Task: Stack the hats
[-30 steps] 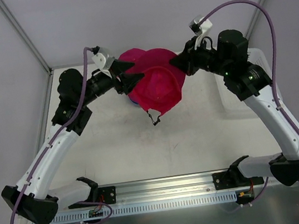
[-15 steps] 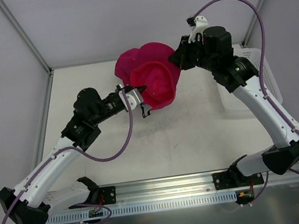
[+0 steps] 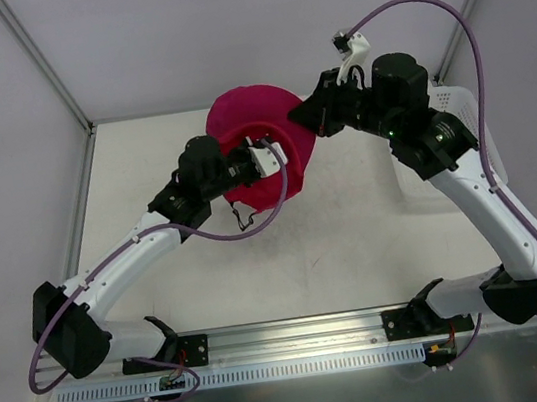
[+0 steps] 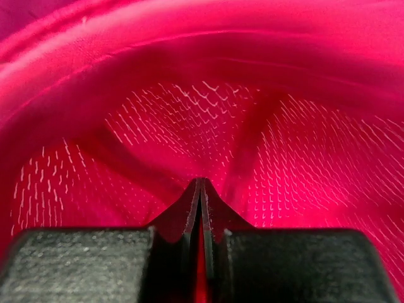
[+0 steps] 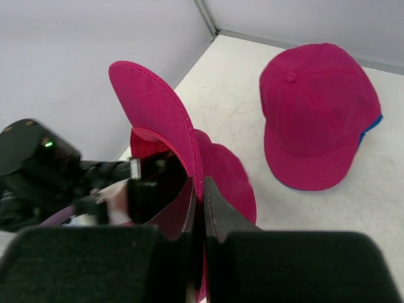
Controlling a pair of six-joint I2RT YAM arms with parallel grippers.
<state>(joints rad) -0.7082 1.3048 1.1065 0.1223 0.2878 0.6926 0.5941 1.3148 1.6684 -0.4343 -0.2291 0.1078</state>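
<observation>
My right gripper (image 3: pixel 309 119) (image 5: pixel 201 189) is shut on the brim of a magenta pink hat (image 3: pixel 290 172) (image 5: pixel 158 113) and holds it tilted up above the table, its opening towards the left arm. My left gripper (image 3: pixel 275 157) (image 4: pixel 201 183) is shut and sits inside this hat, its tips against the mesh lining (image 4: pixel 284 145). The second pink hat (image 3: pixel 235 110) (image 5: pixel 315 101) lies behind on the table, on top of the royal blue hat (image 5: pixel 374 124). Only an edge of the blue hat shows.
A white tray (image 3: pixel 410 185) stands at the right of the table, under the right arm. The table's frame posts rise at the back corners. The stack of two hats lies near the back edge.
My left gripper has shut and moved right, from beside the held hat into its inside. My right gripper keeps the brim; the hat has turned more upright.
</observation>
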